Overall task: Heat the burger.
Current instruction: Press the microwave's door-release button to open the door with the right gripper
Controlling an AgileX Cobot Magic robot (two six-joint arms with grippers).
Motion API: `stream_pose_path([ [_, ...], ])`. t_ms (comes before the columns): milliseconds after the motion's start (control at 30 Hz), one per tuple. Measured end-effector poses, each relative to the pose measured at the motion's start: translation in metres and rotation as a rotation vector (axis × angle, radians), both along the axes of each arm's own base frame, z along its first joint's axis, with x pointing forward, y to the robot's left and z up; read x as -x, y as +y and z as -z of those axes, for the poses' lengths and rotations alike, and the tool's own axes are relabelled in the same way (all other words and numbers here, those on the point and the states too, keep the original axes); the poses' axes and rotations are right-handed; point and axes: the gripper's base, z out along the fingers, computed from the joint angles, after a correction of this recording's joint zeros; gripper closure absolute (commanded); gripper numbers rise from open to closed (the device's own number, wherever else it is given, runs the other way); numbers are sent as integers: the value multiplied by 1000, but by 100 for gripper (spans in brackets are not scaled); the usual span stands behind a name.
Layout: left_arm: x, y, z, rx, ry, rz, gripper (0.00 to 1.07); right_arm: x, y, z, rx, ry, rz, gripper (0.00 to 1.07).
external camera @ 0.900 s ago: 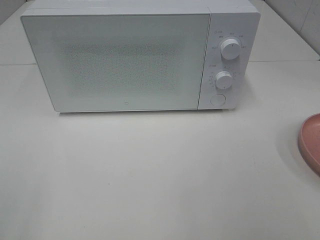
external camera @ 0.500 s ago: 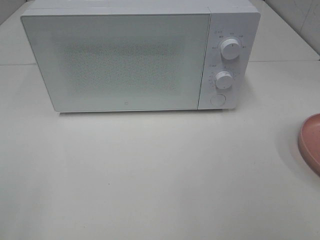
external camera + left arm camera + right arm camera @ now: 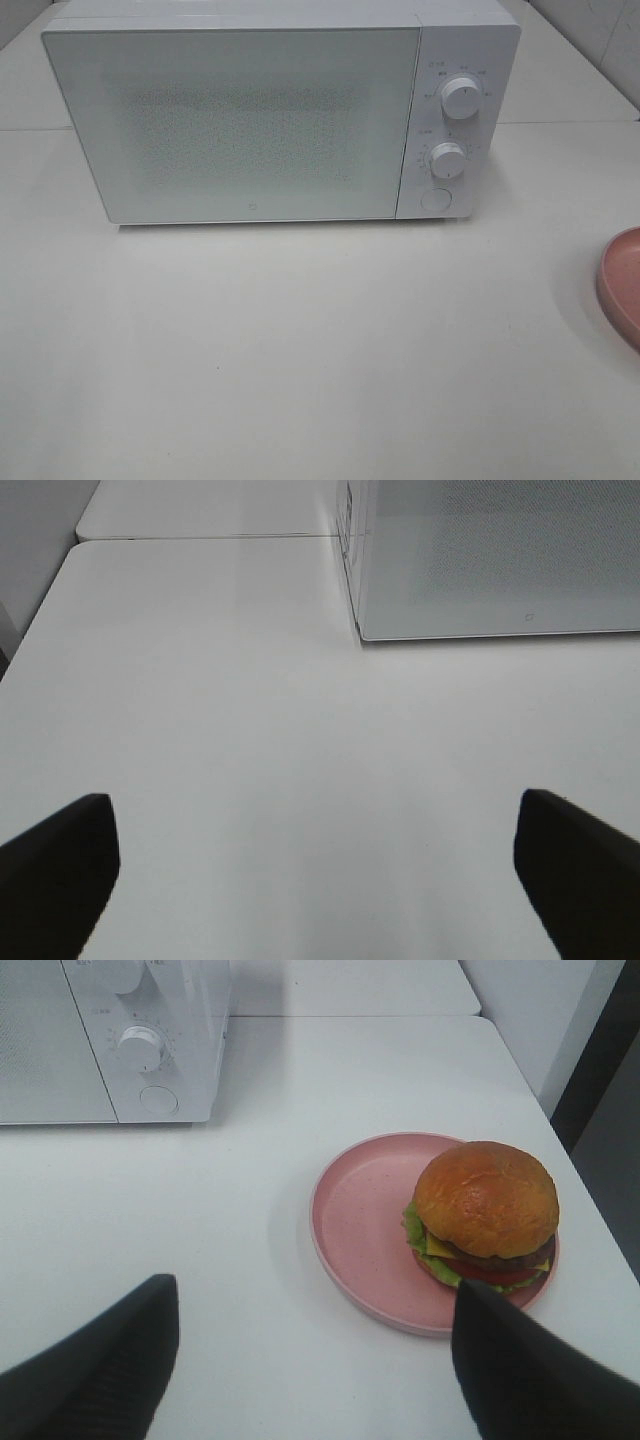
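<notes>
A burger (image 3: 485, 1210) sits toward one side of a pink plate (image 3: 358, 1210) hard by the right edge of the white bench (image 3: 300, 350), forward of the far right corner. A white microwave (image 3: 280, 115) stands with its door (image 3: 235, 125) shut along the back edge.

Both arms hang back over the front of the bench. The left gripper (image 3: 318, 868) has its jaws spread wide over bare surface near the left edge. The right gripper (image 3: 315, 1370) is only partly open, empty and aimed at the plate.

The burger looks light and soft: a glossy domed bun over cheese, patty, tomato and lettuce, a stack likely to squash or shear if pinched hard. A gentle hold low across the sides of the bun seems safest. The plate looks stiff, and its bare rim on the microwave side offers a firmer purchase that would carry both together, though a shallow rim may slip.

The right edge of the bench runs just beside the plate, so a nudge outward could push it off. Toward the middle there is broad open surface between the front edge and the microwave, enough for a door to swing. The round button (image 3: 434, 199) under the two knobs probably releases it.
</notes>
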Motion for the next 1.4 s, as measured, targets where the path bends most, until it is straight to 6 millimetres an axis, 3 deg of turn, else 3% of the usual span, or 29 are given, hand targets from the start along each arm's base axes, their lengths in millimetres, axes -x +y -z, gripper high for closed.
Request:
stream_pose_path([
  [300, 0, 0, 0, 0, 0, 0, 4, 0, 0, 0, 6, -2, -4, 37],
  [500, 0, 0, 0, 0, 0, 0, 4, -14, 1, -21, 48, -126, -34, 49],
  [533, 0, 0, 0, 0, 0, 0, 4, -22, 2, -28, 53, -183, -41, 58],
  [600, 0, 0, 0, 0, 0, 0, 4, -30, 3, -35, 56, -235, -47, 63],
  [633, 0, 0, 0, 0, 0, 0, 4, -35, 3, -38, 57, -263, -50, 77],
  [667, 0, 0, 0, 0, 0, 0, 4, -38, 4, -42, 59, -294, -53, 83],
  [700, 0, 0, 0, 0, 0, 0, 4, -38, 4, -42, 59, -294, -53, 83],
  [767, 0, 0, 0, 0, 0, 0, 4, -51, 5, -51, 83, -367, -63, 103],
  [833, 0, 0, 0, 0, 0, 0, 4, -61, 5, -53, 107, -401, -70, 107],
  [1067, 0, 0, 0, 0, 0, 0, 4, -98, 9, -34, 84, -396, -87, 107],
  [1133, 0, 0, 0, 0, 0, 0, 4, -120, 11, -19, 57, -400, -100, 107],
  [1400, 0, 0, 0, 0, 0, 0, 4, -148, 15, 1, 40, -421, -127, 107],
])
